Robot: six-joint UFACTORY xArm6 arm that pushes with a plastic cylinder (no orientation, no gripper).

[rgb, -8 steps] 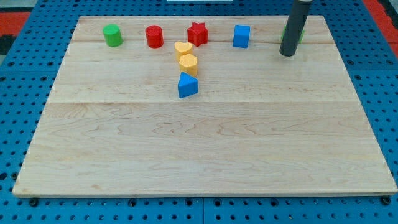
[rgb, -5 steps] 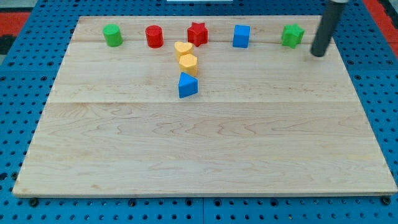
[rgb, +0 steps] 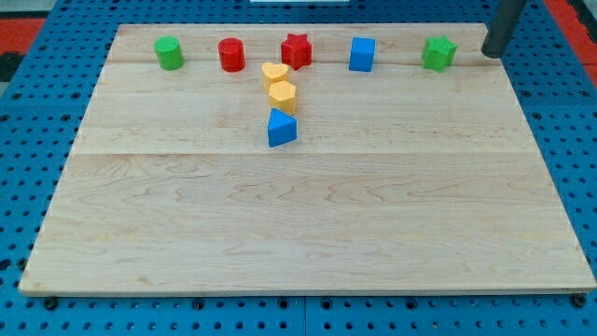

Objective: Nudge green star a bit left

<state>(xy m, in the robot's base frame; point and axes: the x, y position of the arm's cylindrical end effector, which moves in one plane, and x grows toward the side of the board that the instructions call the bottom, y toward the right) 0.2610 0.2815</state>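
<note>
The green star [rgb: 438, 52] lies near the top right corner of the wooden board [rgb: 308, 224]. My tip [rgb: 492, 53] is to the star's right, at about the same height in the view, with a clear gap between them. The rod rises out of the view's top right.
Along the top row to the star's left stand a blue cube [rgb: 362, 54], a red star [rgb: 297, 49], a red cylinder [rgb: 231, 54] and a green cylinder [rgb: 169, 52]. Below the red star lie two yellow blocks [rgb: 279, 86] and a blue triangular block [rgb: 281, 128].
My tip has moved from in front of the green star to its right and then up towards the board's top right corner. No block has moved.
</note>
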